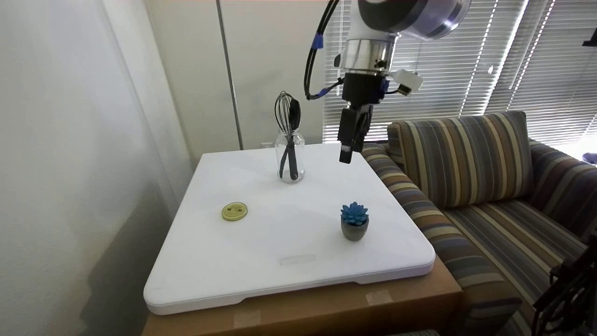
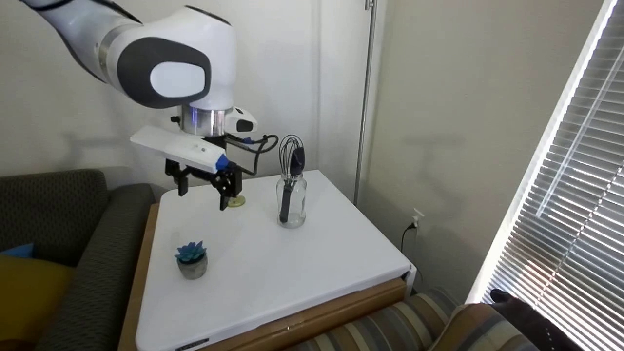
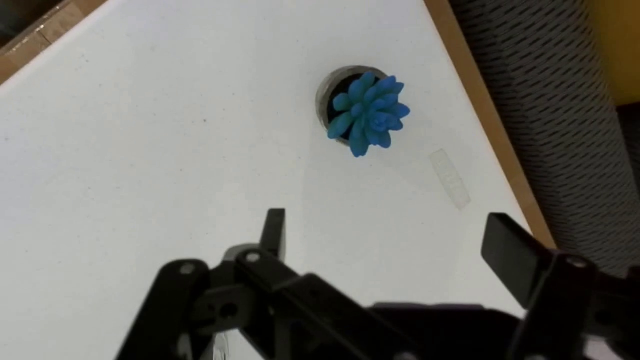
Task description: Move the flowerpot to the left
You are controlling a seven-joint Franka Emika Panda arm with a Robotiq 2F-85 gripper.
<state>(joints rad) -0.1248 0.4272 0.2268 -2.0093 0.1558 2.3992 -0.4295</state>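
A striped armchair (image 1: pixel 508 228) and blinds (image 1: pixel 447 84) suggest a home.

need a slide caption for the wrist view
Gripper open and empty above a white table, the flowerpot upright and ungrasped.

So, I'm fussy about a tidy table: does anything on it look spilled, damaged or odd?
One small thing: in the wrist view, a faint see-through strip, perhaps leftover tape, interrupts the plain white table near the flowerpot. Otherwise I see no spill or damage; the flowerpot and glass jar stand upright.
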